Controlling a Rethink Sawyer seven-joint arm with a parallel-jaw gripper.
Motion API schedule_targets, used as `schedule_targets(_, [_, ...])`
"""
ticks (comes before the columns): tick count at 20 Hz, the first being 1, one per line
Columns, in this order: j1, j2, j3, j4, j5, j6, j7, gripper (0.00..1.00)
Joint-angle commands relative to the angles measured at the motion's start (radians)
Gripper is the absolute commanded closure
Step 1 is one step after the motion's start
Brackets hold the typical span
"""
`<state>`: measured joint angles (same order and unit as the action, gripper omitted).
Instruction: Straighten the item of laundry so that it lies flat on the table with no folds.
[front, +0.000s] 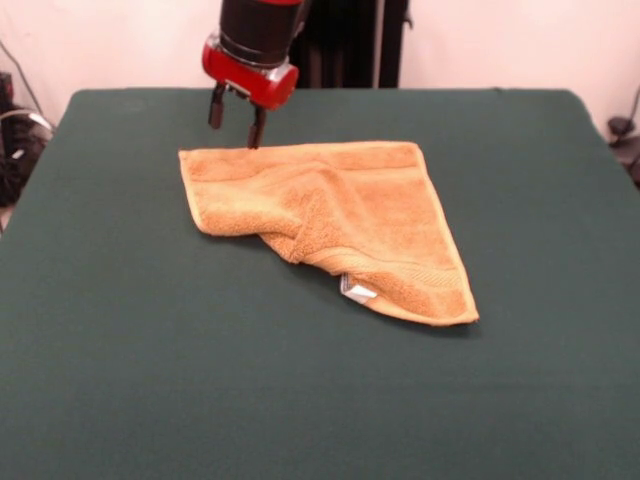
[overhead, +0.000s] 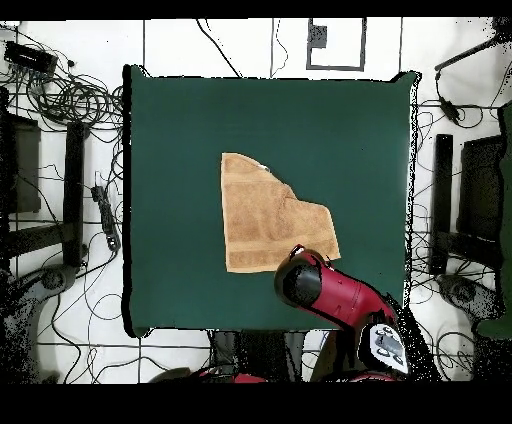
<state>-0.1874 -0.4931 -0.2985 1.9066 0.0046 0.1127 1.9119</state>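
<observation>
1. One towel (front: 330, 225), orange-yellow terry, lies near the middle of the green table (front: 150, 380), a little toward the far side in the front view. It is folded over itself into a rough triangle, with a straight far edge, a long slanted right edge and a rumpled fold line along the near-left.
2. A small white tag (front: 357, 290) peeks out from under the fold near the near-right point.
3. Seen from the front, the gripper (front: 236, 118) hangs at the towel's far-left part, its two dark fingers spread apart, holding nothing. One fingertip appears to reach the far edge of the cloth; whether it touches I cannot tell.
4. From overhead, the red arm (overhead: 340, 290) covers part of the towel's edge nearest the robot's base.
5. Judged step: lining up for a grasp on the folded upper layer; the towel is not yet flat.
6. Next move likely calls for pinching only the top layer at an edge or corner and drawing it outward across the table, without dragging the bottom layer along.
</observation>
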Motion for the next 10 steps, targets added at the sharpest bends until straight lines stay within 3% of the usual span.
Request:
schedule_targets(1, [0.027,0.055,0.078,0.022,-0.012,0.010,0.130,0.00])
schedule_targets(10, [0.037,0.020,0.087,-0.032,0.006,0.063,0.116,0.00])
